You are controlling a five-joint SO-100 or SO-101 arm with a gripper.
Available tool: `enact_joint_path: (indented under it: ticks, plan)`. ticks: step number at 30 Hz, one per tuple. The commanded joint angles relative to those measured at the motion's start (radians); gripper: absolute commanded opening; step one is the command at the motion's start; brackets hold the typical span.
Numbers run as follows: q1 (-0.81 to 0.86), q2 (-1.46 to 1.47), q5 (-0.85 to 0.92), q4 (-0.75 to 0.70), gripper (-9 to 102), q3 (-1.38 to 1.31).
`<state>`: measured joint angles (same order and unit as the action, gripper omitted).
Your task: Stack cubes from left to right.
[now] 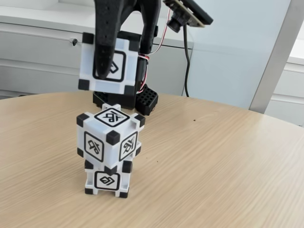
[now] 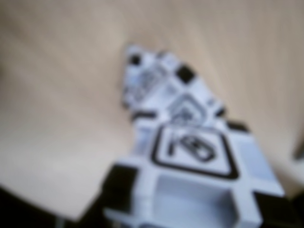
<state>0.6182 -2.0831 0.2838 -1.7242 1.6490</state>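
Two white cubes with black corners stand stacked on the wooden table (image 1: 228,171): a lower cube (image 1: 107,182) and, twisted on top of it, an upper cube (image 1: 110,134). A third cube (image 1: 124,66) hangs in the air just above the stack, with my black gripper (image 1: 108,64) shut on it; one finger (image 1: 103,52) covers its front face. The blurred wrist view has the held cube (image 2: 194,175) close up at the bottom, with the stacked cubes (image 2: 156,80) beyond it on the table.
The arm's black base (image 1: 145,99) stands on the table behind the stack. White cabinets (image 1: 38,52) and a wall lie beyond the table's far edge. Bare tabletop spreads to the right of the stack.
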Motion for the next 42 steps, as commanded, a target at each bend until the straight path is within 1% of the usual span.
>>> enact_joint_path:
  ticks: [1, 19, 23, 26, 42]
  plan:
    - [0.009, 0.0, 0.011, -0.009, 17, -0.003]
    - [0.009, 0.002, 0.025, -0.008, 17, -0.003]
    - [0.009, 0.002, 0.035, 0.012, 17, 0.051]
    - [0.012, 0.0, 0.026, 0.037, 17, 0.067]
    - [0.009, -0.002, -0.014, 0.025, 17, 0.051]
